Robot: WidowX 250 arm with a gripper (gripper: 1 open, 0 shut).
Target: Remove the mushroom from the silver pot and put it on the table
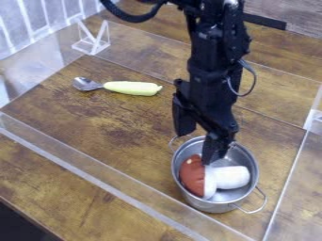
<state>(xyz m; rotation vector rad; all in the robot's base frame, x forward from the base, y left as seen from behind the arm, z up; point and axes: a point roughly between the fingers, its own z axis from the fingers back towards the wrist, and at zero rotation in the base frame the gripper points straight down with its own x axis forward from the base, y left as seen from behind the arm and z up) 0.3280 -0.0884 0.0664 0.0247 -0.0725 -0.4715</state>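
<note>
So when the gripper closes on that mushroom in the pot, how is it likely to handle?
The mushroom lies on its side in the silver pot; its rounded cap could roll or slip between the fingers. It looks like a soft toy, probably light. The open gripper spans the pot's rim, so the pot may shift.

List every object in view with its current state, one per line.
gripper: open, pointing down over the pot's left rim, holding nothing.
mushroom: lying on its side inside the pot, not grasped.
silver pot: upright on the table, no lid.
spoon: lying flat on the table, apart from the pot.
table: bears the pot and spoon.
</note>
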